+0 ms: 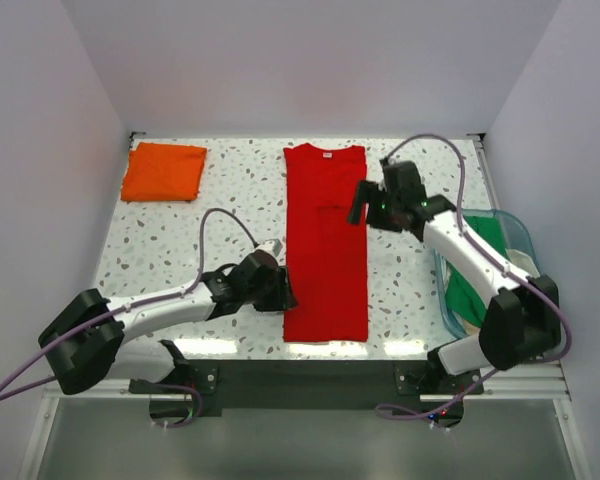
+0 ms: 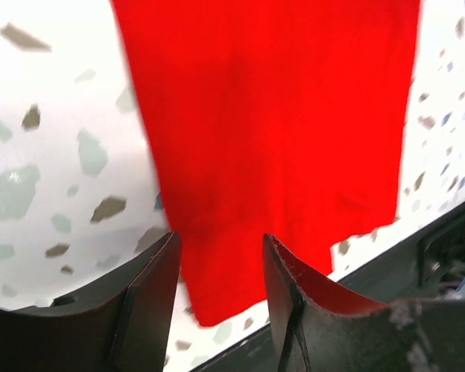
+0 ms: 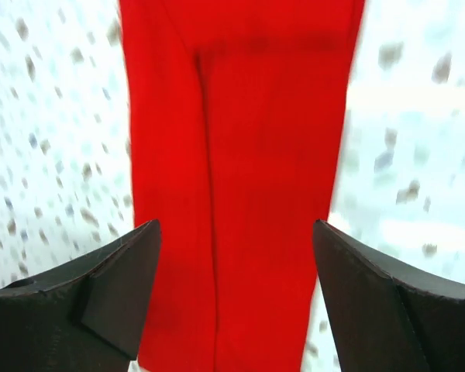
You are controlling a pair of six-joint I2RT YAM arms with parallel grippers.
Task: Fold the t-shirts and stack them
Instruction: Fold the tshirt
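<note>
Red t-shirt (image 1: 325,250): lies in the middle of the surface (image 1: 230,190) as a long narrow strip, sleeves turned in, collar at the far end and hem toward the arms; it is flat, with a lengthwise crease.
Left gripper (image 1: 285,292): low at the strip's near left edge, fingers apart, nothing clamped between them.
Right gripper (image 1: 358,205): over the far right edge, fingers wide apart, empty.
Why placed so: the right arm is probably on its way to the near end, so both arms can take the hem for a crosswise fold.
Orange t-shirt (image 1: 163,172): a folded square at the far left corner, likely the base of the stack.
Green t-shirt (image 1: 475,270): bunched in the tub (image 1: 515,225) on the right, unfolded.
</note>
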